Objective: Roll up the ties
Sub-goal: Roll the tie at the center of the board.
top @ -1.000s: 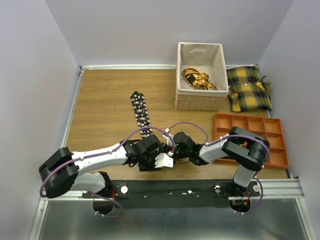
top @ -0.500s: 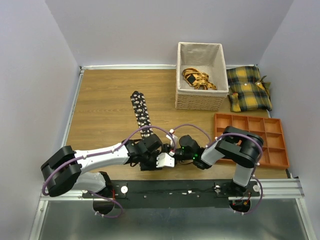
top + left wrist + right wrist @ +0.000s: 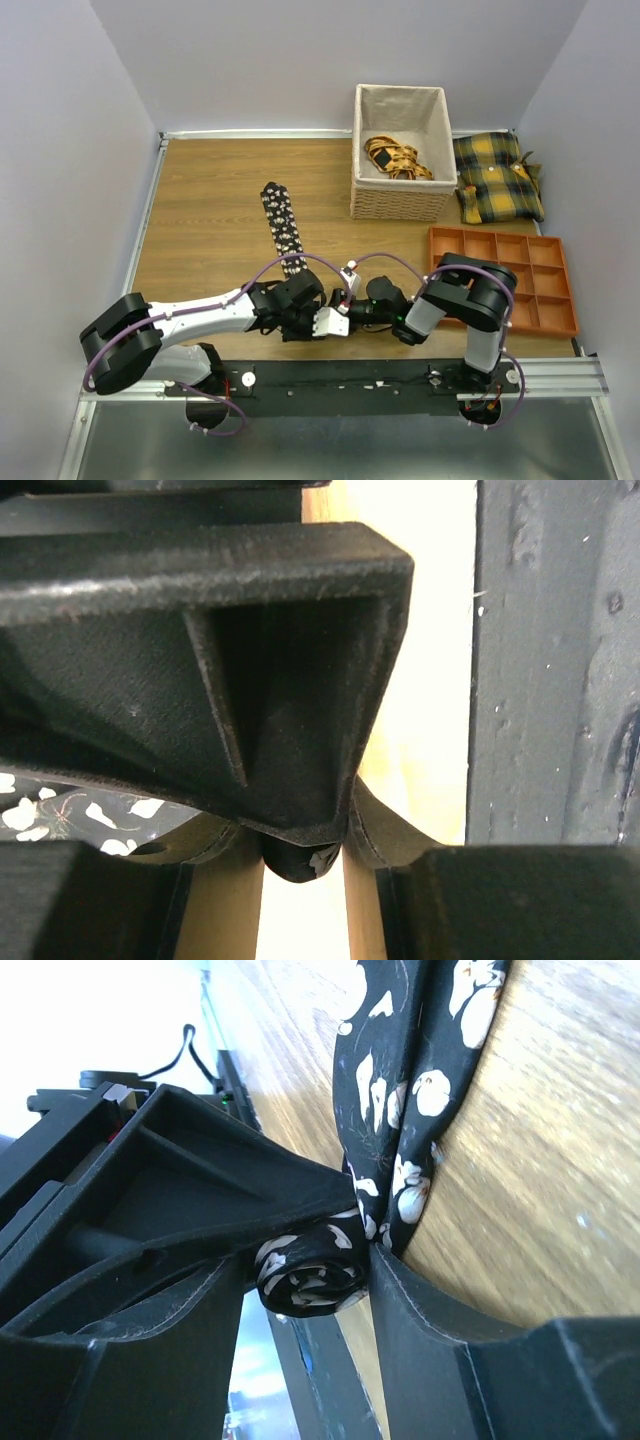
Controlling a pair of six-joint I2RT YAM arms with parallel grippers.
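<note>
A black tie [image 3: 283, 228] dotted with white flowers lies as a strip on the wooden table, running toward the near edge. Its near end is wound into a small coil [image 3: 310, 1278], where both grippers meet. My right gripper [image 3: 312, 1272] is part open around the coil, a finger on each side. My left gripper [image 3: 300, 880] crosses it, and its pads close on the coil's dark end [image 3: 295, 862] under the right gripper's finger [image 3: 250, 680]. In the top view the left gripper [image 3: 325, 305] and right gripper [image 3: 345, 305] hide the coil.
A cloth-lined wicker basket [image 3: 400, 205] holding yellow patterned strips stands at the back. Two yellow-and-black plaid cushions [image 3: 497, 178] lie to its right. An orange compartment tray [image 3: 540, 260] sits right of the right arm. A black rail [image 3: 350, 375] runs along the near edge.
The right arm's elbow has swung left and folded closer to its wrist. The left jaws have narrowed a little. The strip on the table has not shifted.
</note>
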